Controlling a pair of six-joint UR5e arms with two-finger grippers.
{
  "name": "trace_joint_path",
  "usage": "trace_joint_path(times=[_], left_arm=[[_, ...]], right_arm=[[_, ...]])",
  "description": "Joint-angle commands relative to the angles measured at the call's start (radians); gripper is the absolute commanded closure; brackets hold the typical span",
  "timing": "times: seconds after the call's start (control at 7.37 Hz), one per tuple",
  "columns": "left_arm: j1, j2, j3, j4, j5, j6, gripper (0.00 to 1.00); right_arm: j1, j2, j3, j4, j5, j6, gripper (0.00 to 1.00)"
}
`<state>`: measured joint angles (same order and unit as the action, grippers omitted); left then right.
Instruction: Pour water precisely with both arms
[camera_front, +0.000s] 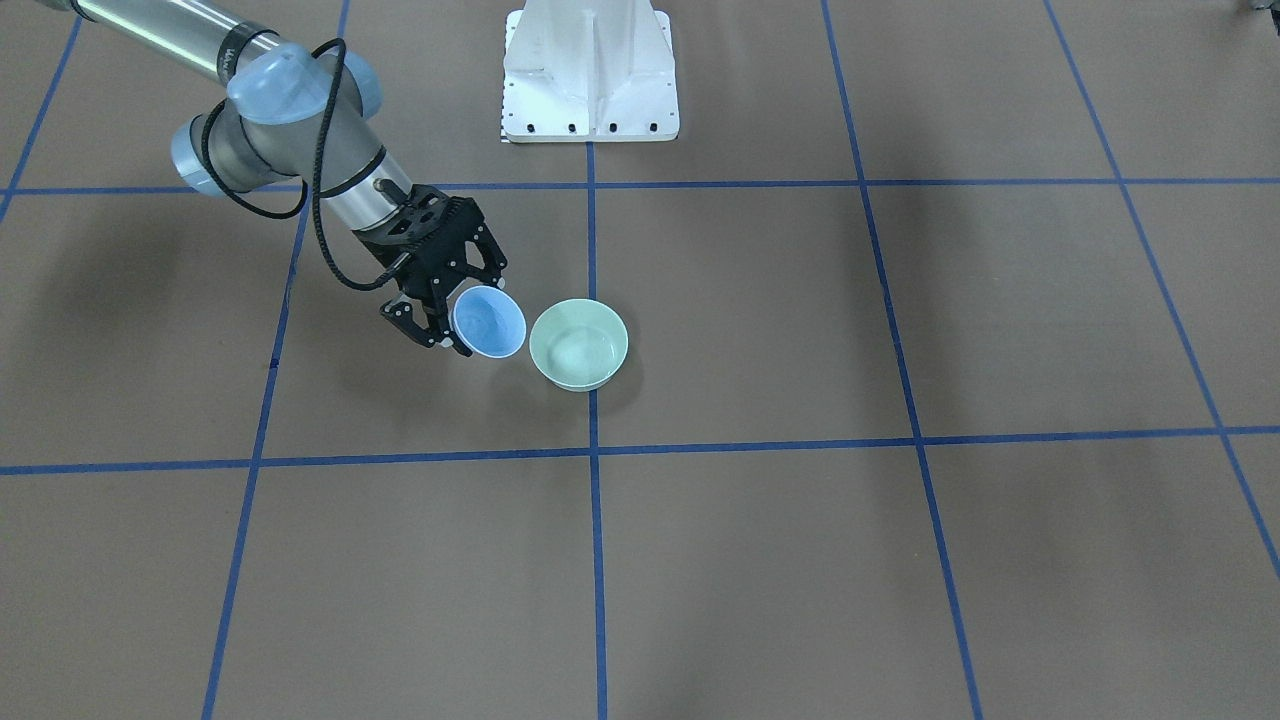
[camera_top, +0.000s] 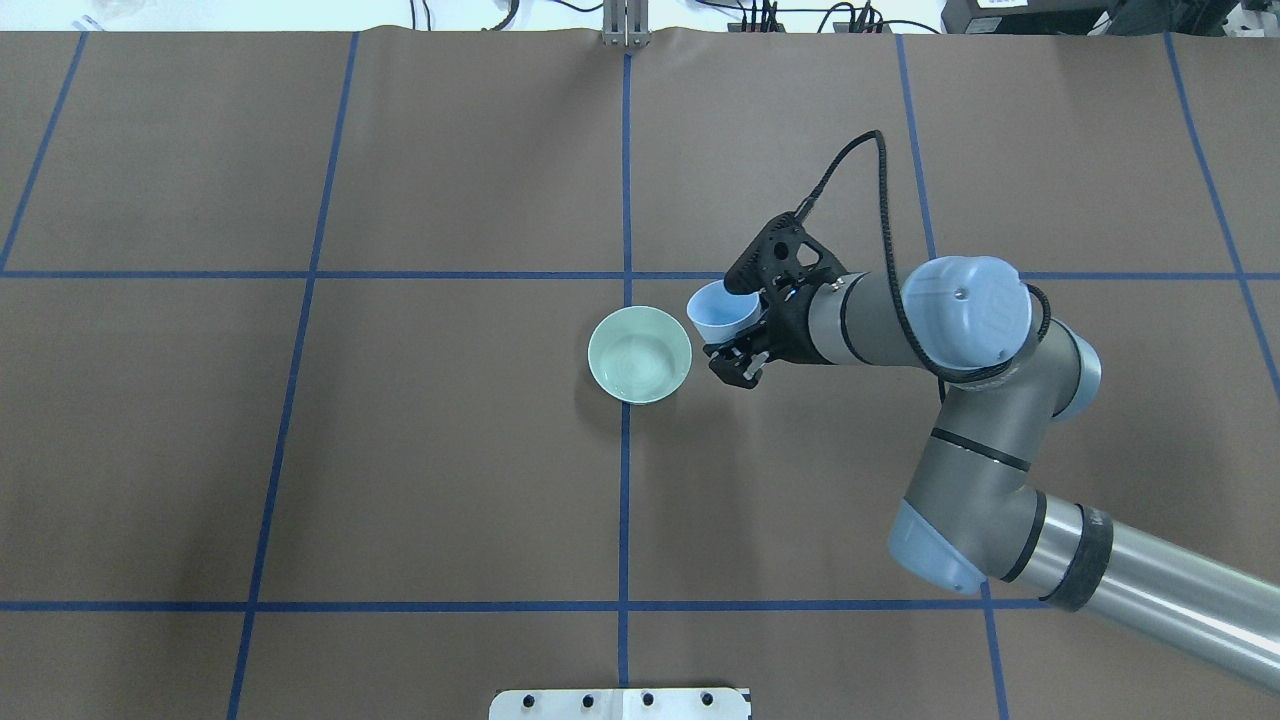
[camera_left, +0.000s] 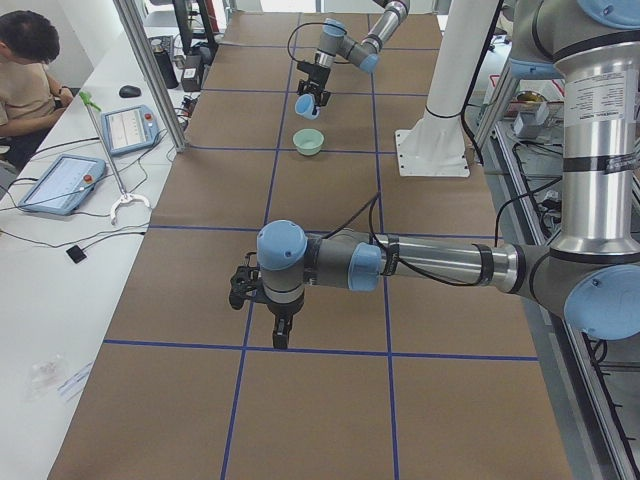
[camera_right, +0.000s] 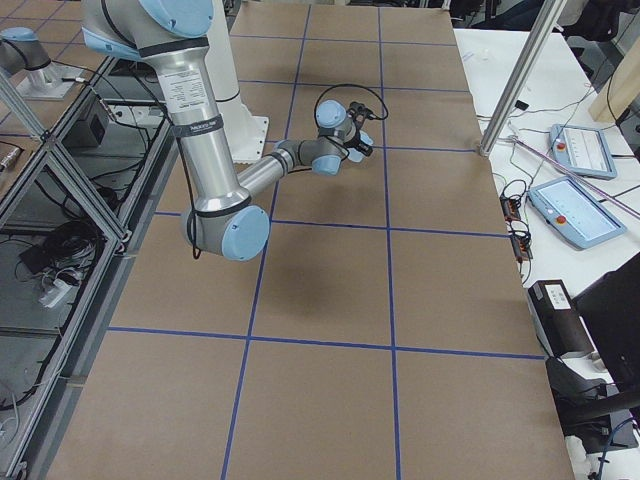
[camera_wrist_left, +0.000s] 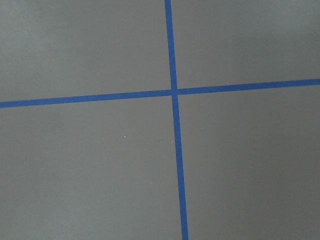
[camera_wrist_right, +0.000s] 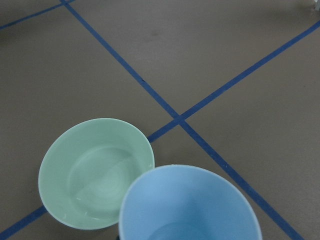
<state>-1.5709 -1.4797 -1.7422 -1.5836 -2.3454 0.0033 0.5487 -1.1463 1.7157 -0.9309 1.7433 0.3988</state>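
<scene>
My right gripper (camera_front: 468, 312) is shut on a pale-blue cup (camera_front: 489, 322), held tilted just above the table beside a pale-green bowl (camera_front: 575, 381). In the overhead view the gripper (camera_top: 728, 322) and cup (camera_top: 718, 312) are right of the bowl (camera_top: 605, 338), rims nearly touching. No water shows inside the bowl (camera_wrist_right: 55, 170); the cup (camera_wrist_right: 190, 205) rim overlaps the bowl's edge there. I see no stream. My left gripper (camera_left: 243, 286) shows only in the exterior left view, well above bare table far from the bowl; I cannot tell if it is open.
The white bolted pedestal (camera_front: 590, 70) stands at the robot side of the table. Blue tape lines (camera_wrist_left: 172, 92) cross the brown table cover. A person (camera_left: 25, 70) sits at a side bench with tablets in the exterior left view.
</scene>
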Motion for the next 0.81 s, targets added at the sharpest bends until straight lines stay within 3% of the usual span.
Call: trace_joint_path(times=[0.0, 0.27, 0.68], left_arm=[[0.000, -0.001, 0.007, 0.001, 0.000, 0.000, 0.00], [0.000, -0.001, 0.012, 0.001, 0.000, 0.000, 0.00], [0.000, -0.001, 0.020, 0.001, 0.000, 0.000, 0.00]], right_arm=[[-0.049, 0.109, 0.067, -0.353, -0.048, -0.040, 1.00], [-0.050, 0.212, 0.065, -0.616, -0.045, -0.121, 1.00], [-0.061, 0.310, 0.044, -0.874, -0.036, -0.161, 1.00]])
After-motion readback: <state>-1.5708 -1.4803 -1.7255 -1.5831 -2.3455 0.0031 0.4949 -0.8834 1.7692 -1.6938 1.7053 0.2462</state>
